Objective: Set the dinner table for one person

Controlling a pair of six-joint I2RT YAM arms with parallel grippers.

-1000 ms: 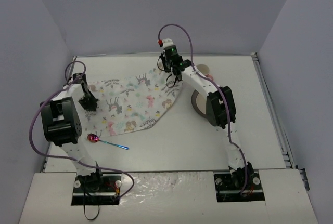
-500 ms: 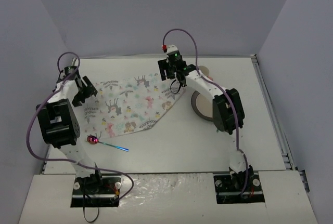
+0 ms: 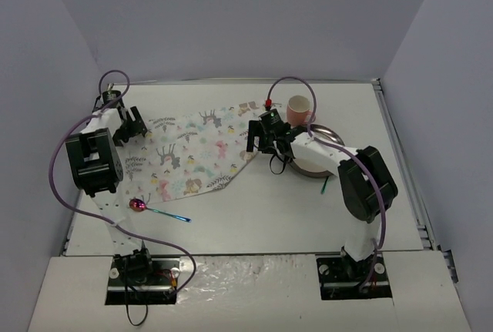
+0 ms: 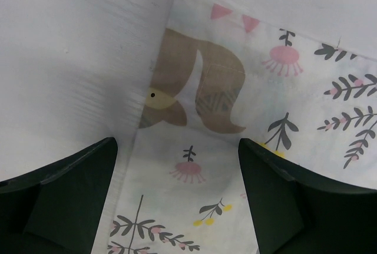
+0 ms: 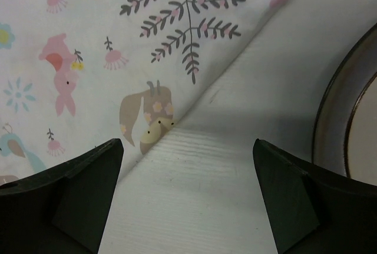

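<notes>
Left gripper [image 4: 175, 148] is open, its 2 fingers [image 4: 65, 195] wide apart with nothing between them. We see it above the left edge of the placemat [image 3: 196, 151], a white cloth printed with pastel animals and leaves. Bare table [image 3: 254, 216] shows by the left finger and cloth by the right one. We cannot tell whether the fingers touch the cloth. Right gripper [image 5: 187, 145] is also open and holds nothing. It sits over the placemat's right corner, with cloth under its left side and bare table under the rest. The placemat lies flat but skewed on the far-left part of the table, running from 1 gripper to the other. Just right of the right gripper is a round dark-rimmed plate [image 3: 330, 135], partly hidden by the right arm. A pink cup [image 3: 299, 106] stands upright just beyond the plate, near the table's far edge. A spoon [image 3: 158, 210] with a shiny magenta bowl and a blue handle lies on the table nearer the arm bases, its bowl right at the placemat's near-left corner and close to the left arm. The table itself is the large plain white surface under everything, with the 2 arm bases at its near edge.
</notes>
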